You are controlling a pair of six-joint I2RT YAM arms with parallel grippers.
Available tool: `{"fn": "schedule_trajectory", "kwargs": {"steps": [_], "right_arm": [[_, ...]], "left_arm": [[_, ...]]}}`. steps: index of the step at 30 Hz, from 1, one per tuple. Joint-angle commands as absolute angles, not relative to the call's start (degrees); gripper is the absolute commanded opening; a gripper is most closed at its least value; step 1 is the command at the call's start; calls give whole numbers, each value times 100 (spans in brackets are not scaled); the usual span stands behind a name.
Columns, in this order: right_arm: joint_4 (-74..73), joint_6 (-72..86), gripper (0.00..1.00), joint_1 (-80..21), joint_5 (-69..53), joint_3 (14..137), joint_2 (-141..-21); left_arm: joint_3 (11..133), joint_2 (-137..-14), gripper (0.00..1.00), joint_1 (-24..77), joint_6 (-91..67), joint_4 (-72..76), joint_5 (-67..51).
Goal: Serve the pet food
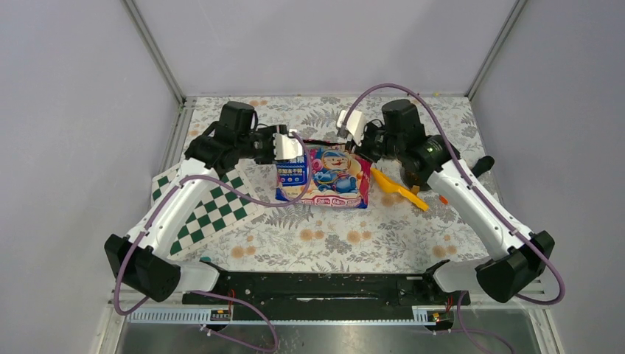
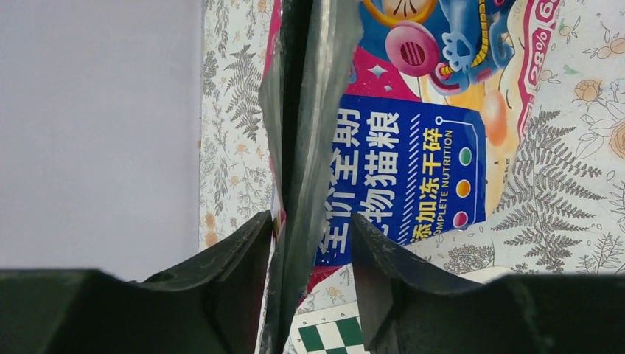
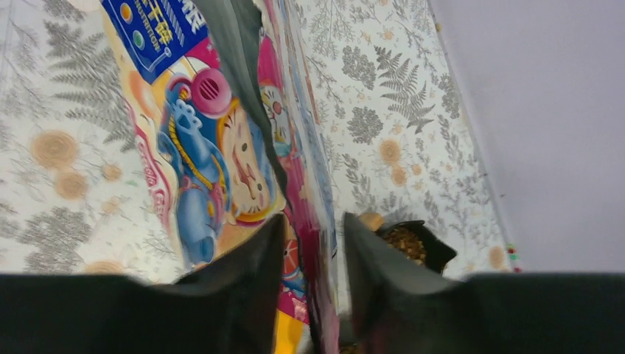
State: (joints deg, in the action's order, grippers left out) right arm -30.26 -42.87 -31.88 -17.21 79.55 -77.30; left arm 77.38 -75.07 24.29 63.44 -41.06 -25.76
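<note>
Orange scoop (image 1: 390, 185), green-checkered board (image 1: 208, 220)

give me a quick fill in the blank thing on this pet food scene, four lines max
The left gripper and right gripper each have the bag's edge ___ their fingers.
Seen from above, the orange scoop lies to the bag's ___.
The mat left of the bag is checkered green and ___.
The bowl holding pet food is ___.
Missing: between; right; white; black
</note>
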Motion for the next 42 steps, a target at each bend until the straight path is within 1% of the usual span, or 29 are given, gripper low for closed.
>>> {"fn": "schedule_trajectory", "kwargs": {"steps": [1, 3, 6, 8, 14, 20, 21, 23, 26, 28, 30, 32, 37, 42], "right_arm": [[-3072, -4032, 49, -3190, -1959, 8409, -7415], [-3190, -4002, 56, -3189, -2125, 8540, -7535], [-3406, -4013, 61, -3201, -2298, 8781, -7784], [-3468, -4067, 63, -3238, -2299, 8859, -7947], [-3778, -4385, 62, -3369, -2322, 9071, -8363], [-3786, -4544, 57, -3447, -2189, 9127, -8586], [-3691, -4556, 55, -3455, -2114, 9105, -8608], [-3536, -4570, 46, -3461, -2010, 9080, -8645], [-3440, -4615, 23, -3474, -1917, 9115, -8652], [-3439, -4650, 12, -3475, -1857, 9140, -8593], [-3334, -4692, 3, -3487, -1776, 9061, -8469], [-3115, -4717, 0, -3487, -1649, 8882, -8278], [-2508, -4678, 0, -3476, -1404, 8527, -7796], [-2056, -4544, 0, -3482, -1334, 8471, -7418]], "left_arm": [[8086, -7671, 46, 2428, 6346, -4156, -2790], [8125, -7748, 46, 2451, 6357, -4153, -2800], [8216, -7837, 47, 2477, 6386, -4153, -2801], [8270, -7884, 48, 2491, 6431, -4148, -2746], [8337, -7979, 47, 2536, 6542, -4156, -2566], [8191, -7977, 39, 2540, 6670, -4148, -2232], [8161, -7984, 37, 2540, 6695, -4151, -2151], [8132, -7997, 35, 2540, 6731, -4155, -2035], [8114, -7999, 29, 2538, 6791, -4138, -1958], [8089, -7984, 22, 2539, 6814, -4050, -1914], [8062, -7962, 12, 2538, 6862, -4017, -1834], [8030, -7929, 0, 2579, 6959, -3968, -1537], [7536, -7507, 0, 2664, 7608, -3350, 130], [7472, -7144, 0, 2677, 8112, -2817, 832]]}}
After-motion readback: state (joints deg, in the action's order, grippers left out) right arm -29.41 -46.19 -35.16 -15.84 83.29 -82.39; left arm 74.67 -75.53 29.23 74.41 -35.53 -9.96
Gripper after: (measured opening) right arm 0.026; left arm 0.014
